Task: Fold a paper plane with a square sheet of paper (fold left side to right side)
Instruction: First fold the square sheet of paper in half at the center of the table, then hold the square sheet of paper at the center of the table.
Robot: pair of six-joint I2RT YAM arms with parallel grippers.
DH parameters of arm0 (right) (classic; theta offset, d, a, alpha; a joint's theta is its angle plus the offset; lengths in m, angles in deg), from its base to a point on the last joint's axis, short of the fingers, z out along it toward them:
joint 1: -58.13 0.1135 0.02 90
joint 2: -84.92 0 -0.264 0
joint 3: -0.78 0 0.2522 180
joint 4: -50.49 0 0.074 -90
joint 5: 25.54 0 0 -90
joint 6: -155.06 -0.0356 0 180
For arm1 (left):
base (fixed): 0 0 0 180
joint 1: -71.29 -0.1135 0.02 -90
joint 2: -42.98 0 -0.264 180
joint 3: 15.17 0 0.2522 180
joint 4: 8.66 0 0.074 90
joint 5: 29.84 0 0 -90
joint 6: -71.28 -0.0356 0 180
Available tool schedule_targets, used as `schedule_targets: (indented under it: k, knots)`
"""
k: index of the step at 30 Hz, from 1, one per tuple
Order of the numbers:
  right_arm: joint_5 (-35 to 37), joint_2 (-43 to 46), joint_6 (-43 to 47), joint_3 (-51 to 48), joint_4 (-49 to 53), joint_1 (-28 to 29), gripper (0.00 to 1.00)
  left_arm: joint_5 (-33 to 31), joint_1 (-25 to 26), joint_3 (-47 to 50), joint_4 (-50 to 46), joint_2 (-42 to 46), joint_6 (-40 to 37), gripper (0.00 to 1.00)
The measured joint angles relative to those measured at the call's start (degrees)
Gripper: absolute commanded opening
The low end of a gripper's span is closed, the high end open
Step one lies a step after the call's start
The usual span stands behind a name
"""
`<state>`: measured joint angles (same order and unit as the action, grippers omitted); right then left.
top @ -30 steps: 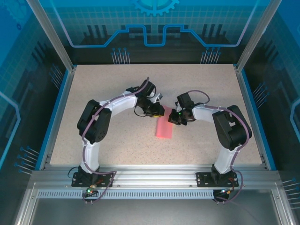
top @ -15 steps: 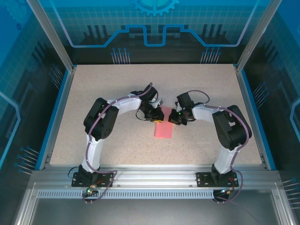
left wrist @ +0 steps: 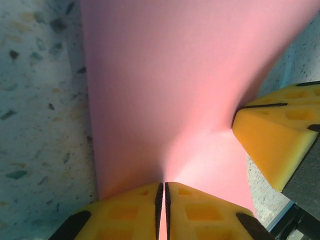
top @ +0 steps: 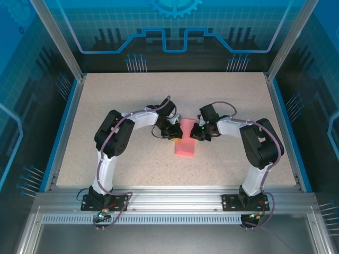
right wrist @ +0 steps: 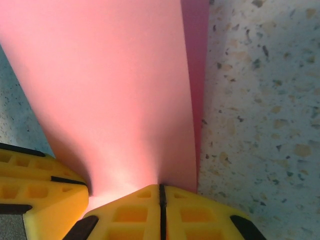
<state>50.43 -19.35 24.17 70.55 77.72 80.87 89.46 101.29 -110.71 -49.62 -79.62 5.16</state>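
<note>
The square sheet of paper (top: 185, 145) is pink-red and lies mid-table, folded into a narrow upright strip; no paper plane is in view. My left gripper (top: 177, 133) is shut on the middle of the strip's left edge. In the left wrist view the paper (left wrist: 165, 90) runs up into the near-closed pads (left wrist: 164, 192). My right gripper (top: 196, 135) pinches the right edge near its middle, shut on the top layer (right wrist: 110, 90) at the jaw line (right wrist: 161, 192). A darker lower layer (right wrist: 197, 60) shows beside it. Each wrist view catches the other gripper's yellow finger (left wrist: 275, 135) (right wrist: 40, 185).
The speckled tabletop (top: 116, 100) spreads around the paper. A blue rail (top: 66, 127) borders the left side, and an aluminium frame (top: 169, 196) runs along the near edge. Both arm elbows (top: 112, 135) (top: 262, 143) stand out to the sides.
The left arm has swung in and lowered its gripper onto the middle of the paper's left edge, and its jaws have closed there. The right arm and the paper have stayed put.
</note>
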Motion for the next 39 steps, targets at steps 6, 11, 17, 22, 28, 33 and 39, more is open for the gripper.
schedule_targets:
  k: [6, 11, 17, 22, 28, 33, 39]
  knots:
    - [-0.2, -0.1, 0.4, 0.0, -0.1, 0.0, 0.09, 1.0, -0.7, 2.7, 2.8, 1.3, 0.0, 0.15]
    - [-0.7, -0.1, 0.6, 0.0, -0.2, -0.3, 0.08, 1.0, -2.1, 5.7, 3.6, 3.3, 0.0, 0.15]
    - [-1.0, -0.1, 0.8, 0.0, -0.2, -0.3, 0.08, 0.9, -4.3, 8.2, 3.3, 5.3, -0.3, 0.14]
    - [-1.0, -0.1, 0.8, 0.0, -0.2, -0.3, 0.08, 1.0, -4.7, 9.7, 4.0, 7.9, -0.4, 0.15]
    - [-1.0, -0.1, 0.8, 0.0, -0.2, -0.3, 0.08, 2.6, -2.3, 8.1, 6.1, 8.2, -0.3, 0.16]
    - [-1.0, -0.1, 0.8, 0.0, -0.2, -0.3, 0.08, 3.4, -0.1, 4.9, 7.7, 4.3, -0.2, 0.16]
    - [-1.0, -0.1, 0.9, 0.0, -0.2, -0.3, 0.08, 3.4, 0.2, 4.7, 7.6, 1.6, -0.2, 0.17]
